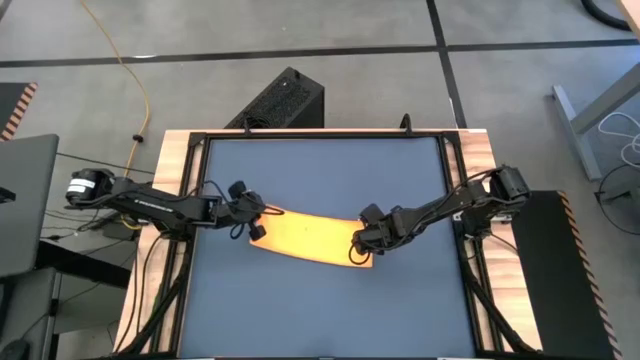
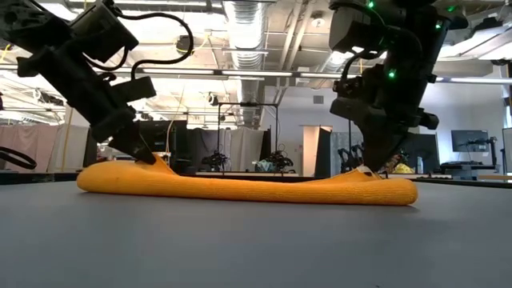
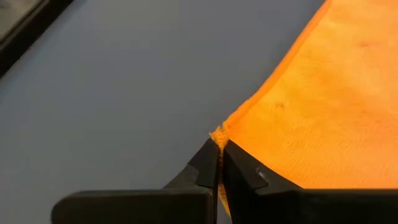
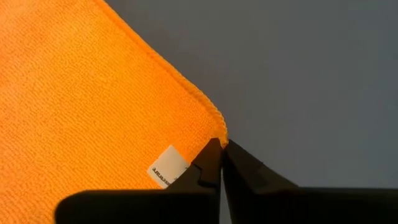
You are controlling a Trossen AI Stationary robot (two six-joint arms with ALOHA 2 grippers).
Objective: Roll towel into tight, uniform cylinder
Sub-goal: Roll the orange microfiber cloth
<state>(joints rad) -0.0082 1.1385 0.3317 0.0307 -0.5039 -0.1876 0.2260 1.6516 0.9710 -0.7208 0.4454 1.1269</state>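
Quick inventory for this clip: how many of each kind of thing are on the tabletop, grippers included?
Yellow towel, lying as a long low strip: 1
White tag on the towel, at the right-hand corner: 1
Grippers, each pinched shut on one end corner of the towel: 2, the left gripper and the right gripper
Dark blue tabletop: 1
Total: 5

The setting is a robotics laboratory or industrial workshop. Exposed ceiling ducts (image 2: 248, 24) and strip lights run overhead. Equipment racks (image 2: 240, 136) and a wall monitor (image 2: 470, 142) stand in the room behind. The floor is grey concrete (image 1: 330, 20), crossed by a yellow cable (image 1: 125, 60). A dark blue tabletop (image 1: 320, 160) sits in a wood-edged frame.
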